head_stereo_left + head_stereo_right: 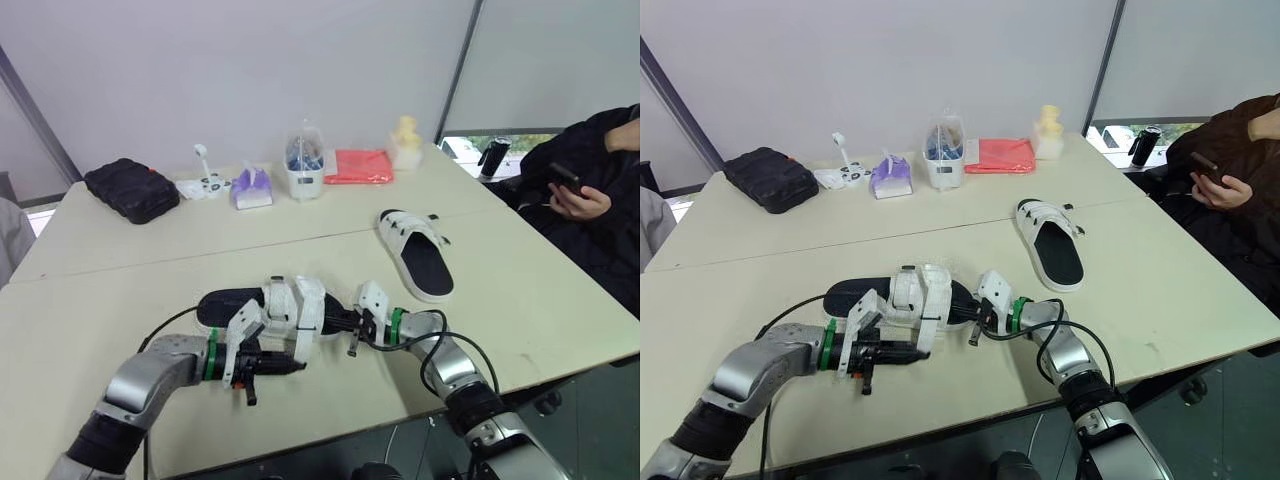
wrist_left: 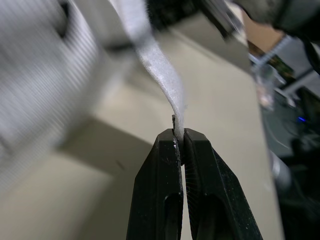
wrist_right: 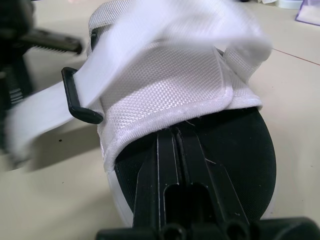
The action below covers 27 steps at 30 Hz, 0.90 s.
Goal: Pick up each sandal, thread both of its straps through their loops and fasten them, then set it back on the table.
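Left gripper [image 2: 179,136] clamped on strap [image 2: 161,75] tip | right gripper [image 3: 175,131] closed on sandal [image 1: 300,300], near front of table [image 1: 520,300] | strap appears through loop [image 3: 75,102] | best: draw taut along loop, right holding firm, then fold back, press flat.

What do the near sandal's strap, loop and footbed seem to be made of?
On the near sandal, the strap looks like white woven fabric, probably nylon webbing: a fine matte weave shows. The loop is black, smooth, slightly glossy and rigid-looking: probably plastic, though coated metal is possible. The footbed is black and matte with fine texture: likely foam or rubber; I cannot tell which.
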### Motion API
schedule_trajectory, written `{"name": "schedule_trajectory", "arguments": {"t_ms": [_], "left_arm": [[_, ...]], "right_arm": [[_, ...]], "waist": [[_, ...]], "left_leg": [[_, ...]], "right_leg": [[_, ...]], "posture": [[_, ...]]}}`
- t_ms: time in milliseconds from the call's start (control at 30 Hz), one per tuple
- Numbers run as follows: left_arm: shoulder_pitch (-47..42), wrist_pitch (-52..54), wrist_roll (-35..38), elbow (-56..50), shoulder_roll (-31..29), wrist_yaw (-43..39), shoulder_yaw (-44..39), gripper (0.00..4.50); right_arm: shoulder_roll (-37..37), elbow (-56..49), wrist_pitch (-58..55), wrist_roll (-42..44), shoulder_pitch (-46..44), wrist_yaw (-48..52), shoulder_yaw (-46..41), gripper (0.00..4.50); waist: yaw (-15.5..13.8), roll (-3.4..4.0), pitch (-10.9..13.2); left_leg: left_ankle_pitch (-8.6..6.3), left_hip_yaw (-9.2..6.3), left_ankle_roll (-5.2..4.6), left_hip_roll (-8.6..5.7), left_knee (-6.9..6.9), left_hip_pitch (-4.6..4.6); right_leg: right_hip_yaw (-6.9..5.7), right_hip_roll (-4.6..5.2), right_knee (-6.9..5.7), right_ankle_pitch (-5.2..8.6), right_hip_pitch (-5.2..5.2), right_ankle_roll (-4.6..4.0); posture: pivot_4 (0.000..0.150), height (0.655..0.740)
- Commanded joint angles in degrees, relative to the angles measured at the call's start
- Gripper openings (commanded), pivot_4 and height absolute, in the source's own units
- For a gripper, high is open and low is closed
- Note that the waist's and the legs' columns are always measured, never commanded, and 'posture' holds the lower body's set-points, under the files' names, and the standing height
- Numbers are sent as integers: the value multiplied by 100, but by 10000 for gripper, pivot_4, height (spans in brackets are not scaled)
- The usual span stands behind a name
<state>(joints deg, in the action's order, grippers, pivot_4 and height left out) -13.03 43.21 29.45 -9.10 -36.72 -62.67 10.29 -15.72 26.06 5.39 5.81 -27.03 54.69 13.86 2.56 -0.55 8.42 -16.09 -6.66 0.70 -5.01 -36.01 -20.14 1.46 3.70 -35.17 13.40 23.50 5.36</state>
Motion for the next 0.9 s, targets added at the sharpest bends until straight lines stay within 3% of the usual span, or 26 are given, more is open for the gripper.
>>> {"name": "schedule_trajectory", "arguments": {"t_ms": [33, 233, 333, 533, 600, 900], "left_arm": [[123, 206, 345, -409, -238, -298, -107, 723], [396, 568, 854, -962, -599, -500, -232, 723], [425, 1057, 1654, -1473, -732, -583, -607, 723], [-150, 1393, 1962, -1163, -161, 226, -912, 723], [-570, 1506, 2030, -710, 299, 733, -1071, 723], [-1914, 2267, 2308, 1114, 1381, 1822, -1640, 723]], "right_arm": [[-33, 437, -280, -367, 236, 4, 315, 0], [-51, 491, -268, -366, 179, 31, 311, 0], [-62, 504, -255, -375, 181, 54, 326, 0], [-26, 565, -239, -378, 137, 59, 331, 0], [-4, 597, -230, -379, 112, 53, 335, 0], [23, 603, -202, -385, 136, 3, 340, 0]], "waist": [[-1, 1, 0], [-1, 1, 1], [7, 0, 1], [0, 0, 1], [-23, 3, 2], [-1, -8, 0]], "left_leg": [[0, 0, 0, 0, 0, 0], [0, 0, 0, 2, 0, 0], [-1, 0, -1, 3, 2, -3], [-7, 0, 6, 5, 0, -2], [-7, 0, 6, 5, -1, 1], [-5, -1, 9, 6, -9, 11]], "right_leg": [[0, 0, 0, 2, -1, -4], [0, 0, 0, 10, -1, -18], [0, 0, 0, 11, 3, -18], [-2, -4, -1, 7, 4, -11], [-2, -4, -1, 6, 0, -11], [-4, -11, -5, 5, -8, -9]], "posture": [[1500, 7400], [1500, 7400], [1500, 7400], [1500, 7400], [1500, 7400], [1500, 7400]]}}
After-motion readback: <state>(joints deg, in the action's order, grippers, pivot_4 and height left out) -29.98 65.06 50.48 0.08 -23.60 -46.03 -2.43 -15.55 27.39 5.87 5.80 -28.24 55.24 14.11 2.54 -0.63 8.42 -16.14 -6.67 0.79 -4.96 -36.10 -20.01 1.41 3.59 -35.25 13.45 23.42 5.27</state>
